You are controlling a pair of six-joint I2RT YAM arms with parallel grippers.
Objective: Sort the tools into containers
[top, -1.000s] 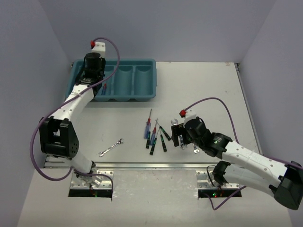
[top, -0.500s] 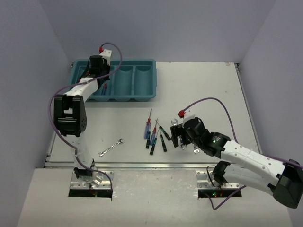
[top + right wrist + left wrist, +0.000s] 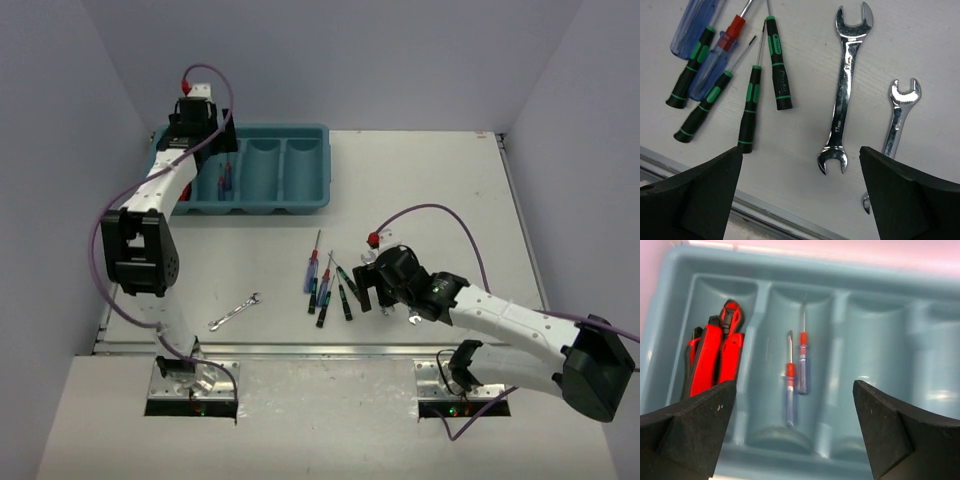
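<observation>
Wrenches, silver, toward bench's near edge: likely stiff, light, slick, lying flat; best pinched across mid-shank. Right claw spread empty above; left claw released over tray.

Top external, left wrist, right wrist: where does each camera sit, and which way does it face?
Top external: high behind the bases, facing down at the table; left arm and right arm show.
Left wrist: above the teal tray, facing down into it; left fingers show.
Right wrist: above the wrenches, facing down; right fingers show.
Top and left wrist share the tray.
</observation>
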